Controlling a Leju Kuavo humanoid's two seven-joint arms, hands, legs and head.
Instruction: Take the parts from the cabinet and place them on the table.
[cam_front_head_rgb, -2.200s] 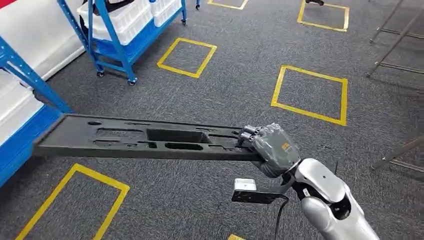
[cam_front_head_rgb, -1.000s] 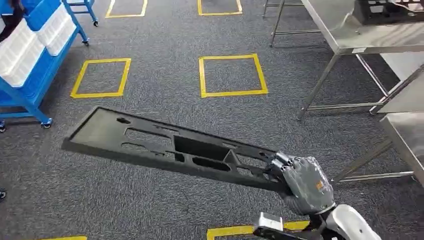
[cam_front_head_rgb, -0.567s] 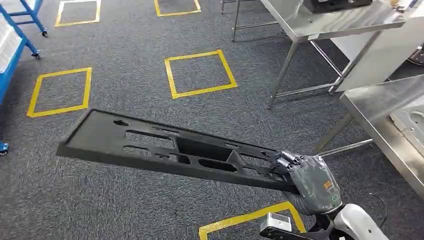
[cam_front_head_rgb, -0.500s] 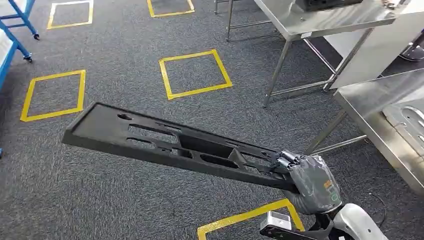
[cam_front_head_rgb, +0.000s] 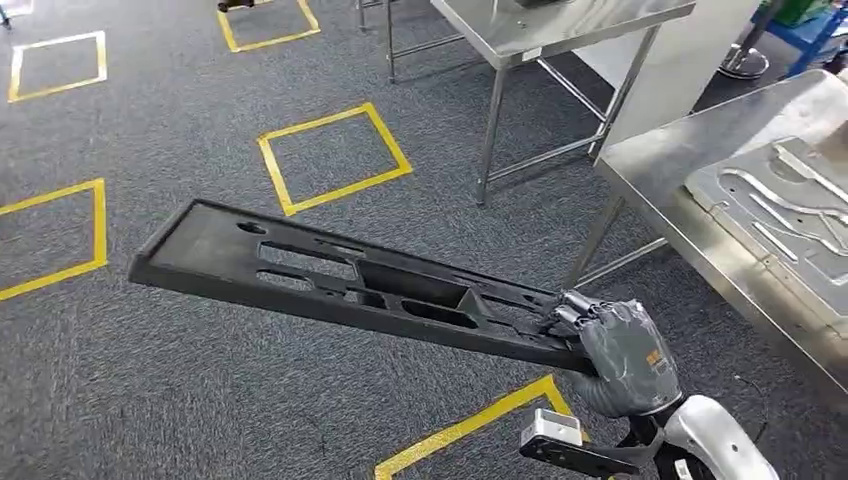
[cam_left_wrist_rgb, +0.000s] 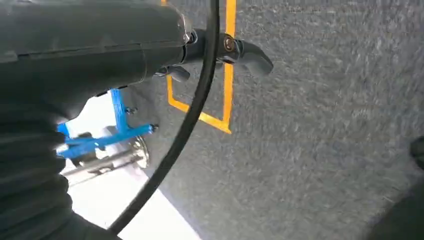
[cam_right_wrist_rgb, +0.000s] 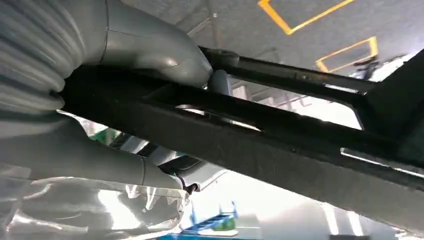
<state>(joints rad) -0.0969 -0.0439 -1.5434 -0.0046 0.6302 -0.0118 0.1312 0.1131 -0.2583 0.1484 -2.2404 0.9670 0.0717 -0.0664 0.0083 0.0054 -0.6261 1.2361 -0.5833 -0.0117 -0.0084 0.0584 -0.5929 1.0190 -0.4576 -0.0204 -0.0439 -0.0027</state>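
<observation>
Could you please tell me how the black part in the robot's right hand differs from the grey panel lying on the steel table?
The black part is held in the air by one end, tilted, in the right hand; the grey panel lies flat on the steel table. One is matte black, the other light grey. Both are flat with shaped recesses.

Long black part (cam_front_head_rgb: 340, 285): flat panel with raised rim, several slots and a rectangular recess mid-length. Airborne over grey carpet, roughly level, slightly tilted. Long axis runs 10 o'clock to 4 o'clock. The 4 o'clock end is gripped; the 10 o'clock end is unsupported.
</observation>
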